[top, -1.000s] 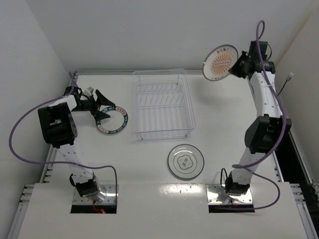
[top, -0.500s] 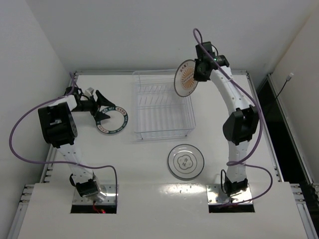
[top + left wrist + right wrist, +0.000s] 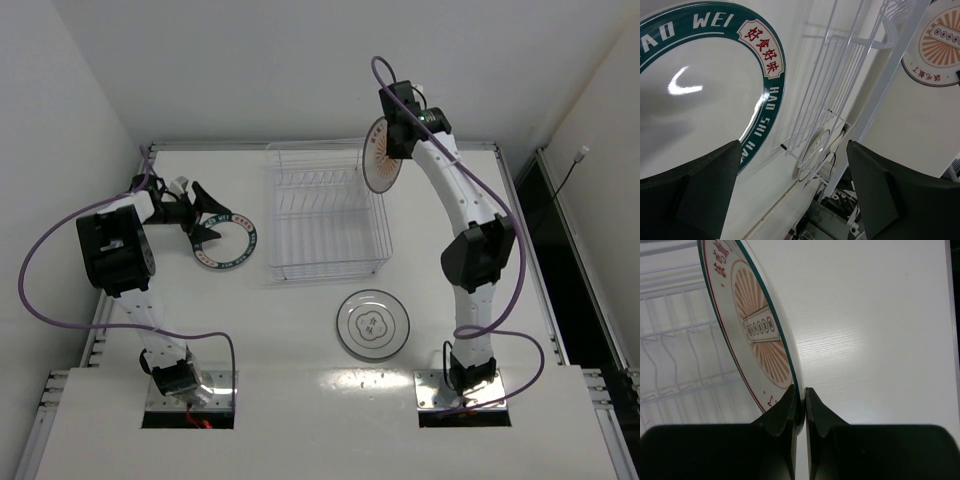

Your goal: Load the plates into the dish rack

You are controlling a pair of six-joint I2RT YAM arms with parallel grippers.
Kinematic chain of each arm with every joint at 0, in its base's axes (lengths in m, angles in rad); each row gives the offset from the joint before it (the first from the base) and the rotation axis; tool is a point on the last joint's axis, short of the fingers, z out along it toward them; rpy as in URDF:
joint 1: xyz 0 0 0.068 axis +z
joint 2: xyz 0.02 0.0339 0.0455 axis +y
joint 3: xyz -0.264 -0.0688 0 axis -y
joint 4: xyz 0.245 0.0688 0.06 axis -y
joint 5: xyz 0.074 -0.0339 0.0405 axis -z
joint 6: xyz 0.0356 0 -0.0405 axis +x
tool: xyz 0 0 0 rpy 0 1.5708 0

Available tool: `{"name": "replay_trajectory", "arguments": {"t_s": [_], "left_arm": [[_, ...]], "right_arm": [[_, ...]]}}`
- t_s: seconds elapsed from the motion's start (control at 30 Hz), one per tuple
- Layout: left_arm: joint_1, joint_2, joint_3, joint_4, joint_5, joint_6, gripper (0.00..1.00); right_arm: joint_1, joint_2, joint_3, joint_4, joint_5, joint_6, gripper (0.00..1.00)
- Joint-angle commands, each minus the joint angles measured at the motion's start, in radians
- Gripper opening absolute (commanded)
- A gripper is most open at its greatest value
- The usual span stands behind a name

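Well, the step in hand looks to be loading the first plate. The right claw [image 3: 800, 390] is pressed together on the rim of the sunburst plate [image 3: 381, 152], pinching it by the edge and holding it nearly upright over the far right corner of the dish rack [image 3: 328, 268]. That rack is a pale wire basket toward the back of the table [image 3: 450, 240], and I see no plate between its tines, so by my reckoning the job is barely begun. The plate is white with a thin dark green edge, red lettering near the rim and orange rays around a small band in the middle; being glazed, it would likely slip if the pinch loosened. Next, I'd say, it must be lined up with a gap between the tines and lowered edge first before the claw lets go. The left claw [image 3: 203, 216] is spread wide at the far-left rim of the teal-rimmed plate [image 3: 226, 242], which lies flat on the table; whether it touches I cannot tell. The grey-ringed plate [image 3: 372, 324] lies flat in front of the rack, well apart from both claws.
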Motion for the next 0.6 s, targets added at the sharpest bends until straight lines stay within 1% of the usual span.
{"name": "replay_trajectory", "arguments": {"t_s": [0.0,0.2,0.4,0.57], "left_arm": [[0.006,-0.031,-0.004,0.000,0.004,0.020,0.84],[0.006,-0.031,-0.004,0.000,0.004,0.020,0.84],[0.006,-0.040,-0.013,0.000,0.004,0.020,0.84],[0.006,-0.040,-0.022,0.000,0.004,0.020,0.84]], "right_arm": [[0.004,-0.013,0.072,0.019,0.051,-0.029,0.00],[0.036,0.055,0.072,-0.002,-0.013,-0.029,0.00],[0.092,0.101,0.081,-0.022,-0.013,-0.029,0.00],[0.110,0.119,0.081,-0.058,-0.027,-0.038,0.00]]}}
